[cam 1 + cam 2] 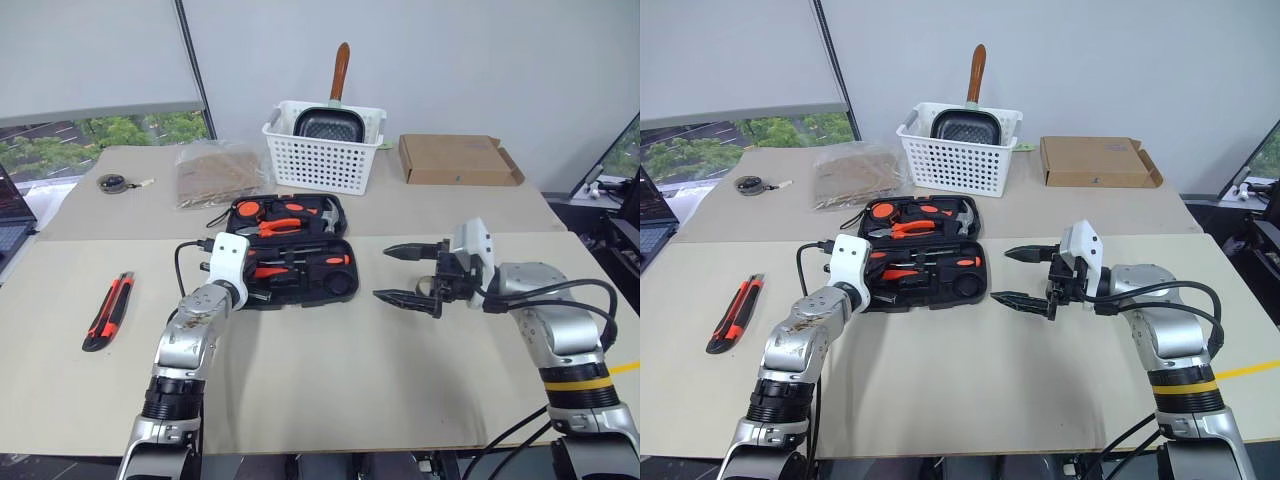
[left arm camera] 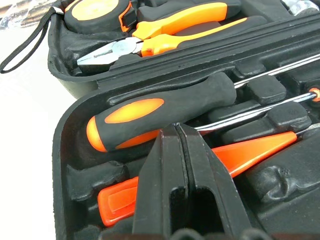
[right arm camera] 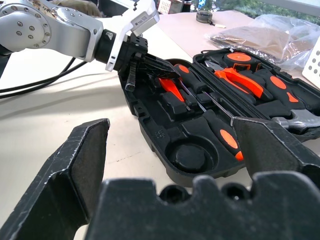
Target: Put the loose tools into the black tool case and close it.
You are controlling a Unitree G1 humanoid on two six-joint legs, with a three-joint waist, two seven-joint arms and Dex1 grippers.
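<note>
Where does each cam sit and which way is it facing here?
Left and right eye: on the head, looking forward and down over the table; both arms show, with the open black tool case between them.
Left wrist: on the left arm, looking along the shut left gripper into the case at a screwdriver.
Right wrist: on the right arm, looking past the open right gripper across the case to the left gripper.
Shared: all show the case.

Matt black moulded-plastic tool case (image 1: 330,288); wooden-handled pan (image 1: 330,115).
</note>
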